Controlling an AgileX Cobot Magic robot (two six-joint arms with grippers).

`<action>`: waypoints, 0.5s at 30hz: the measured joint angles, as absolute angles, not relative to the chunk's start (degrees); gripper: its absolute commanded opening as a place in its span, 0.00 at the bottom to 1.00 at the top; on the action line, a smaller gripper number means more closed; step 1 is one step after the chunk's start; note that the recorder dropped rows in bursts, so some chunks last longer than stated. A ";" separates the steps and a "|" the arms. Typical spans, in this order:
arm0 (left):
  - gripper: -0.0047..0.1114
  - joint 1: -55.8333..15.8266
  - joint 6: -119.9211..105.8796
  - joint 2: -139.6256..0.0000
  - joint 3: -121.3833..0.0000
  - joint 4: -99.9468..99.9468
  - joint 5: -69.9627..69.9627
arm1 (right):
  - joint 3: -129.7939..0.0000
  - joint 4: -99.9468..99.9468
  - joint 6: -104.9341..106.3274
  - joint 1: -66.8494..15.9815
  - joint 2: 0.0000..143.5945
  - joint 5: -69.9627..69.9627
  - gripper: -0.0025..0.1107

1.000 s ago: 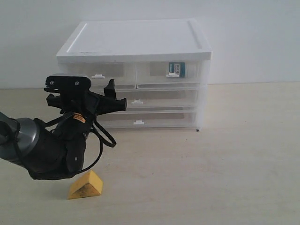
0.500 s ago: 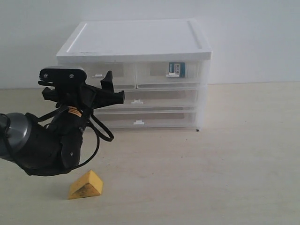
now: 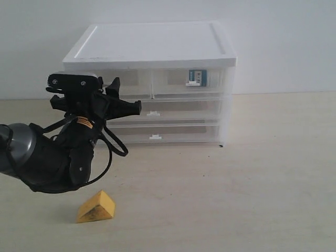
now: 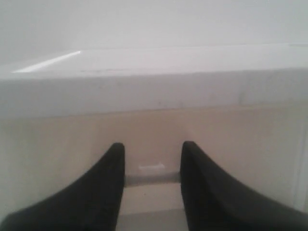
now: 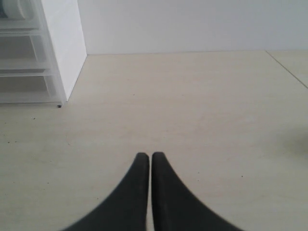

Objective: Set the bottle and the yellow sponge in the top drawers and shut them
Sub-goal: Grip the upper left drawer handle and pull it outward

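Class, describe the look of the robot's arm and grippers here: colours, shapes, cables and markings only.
The left arm is bulky and black, with a silver-grey cylindrical joint, a looping black cable and a small orange label. The left gripper and right gripper each have two smooth black fingers, broad at the base and curving to narrow tips.

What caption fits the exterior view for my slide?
Left gripper grips the left top drawer's handle; bottle sits inside the right top drawer; yellow sponge lies on the table.
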State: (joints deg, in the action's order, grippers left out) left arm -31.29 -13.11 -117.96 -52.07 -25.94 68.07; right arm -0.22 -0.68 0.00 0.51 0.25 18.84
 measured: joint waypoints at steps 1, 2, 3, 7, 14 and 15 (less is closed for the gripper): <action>0.08 -31.29 -13.11 -117.96 -52.11 -25.94 68.08 | -0.22 -0.68 0.00 0.51 0.25 18.84 0.02; 0.08 -31.29 -13.11 -117.96 -52.11 -25.94 68.08 | -0.22 -0.68 0.00 0.51 0.25 18.84 0.02; 0.08 -31.29 -13.11 -117.96 -52.11 -25.94 67.97 | -0.22 -0.68 0.00 0.51 0.25 18.84 0.02; 0.08 -31.29 -13.11 -117.96 -52.21 -25.94 67.86 | -0.22 -0.68 0.00 0.51 0.25 18.84 0.02; 0.08 -32.42 -13.11 -116.06 -49.54 -27.01 67.63 | -0.22 -0.68 0.00 0.51 0.25 18.84 0.02; 0.08 -32.69 -13.11 -115.26 -48.71 -27.28 67.34 | -0.22 -0.68 0.00 0.51 0.25 18.84 0.02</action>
State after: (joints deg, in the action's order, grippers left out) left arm -32.69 -13.11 -115.26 -48.71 -27.28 67.34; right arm -0.22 -0.68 0.00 0.51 0.25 18.84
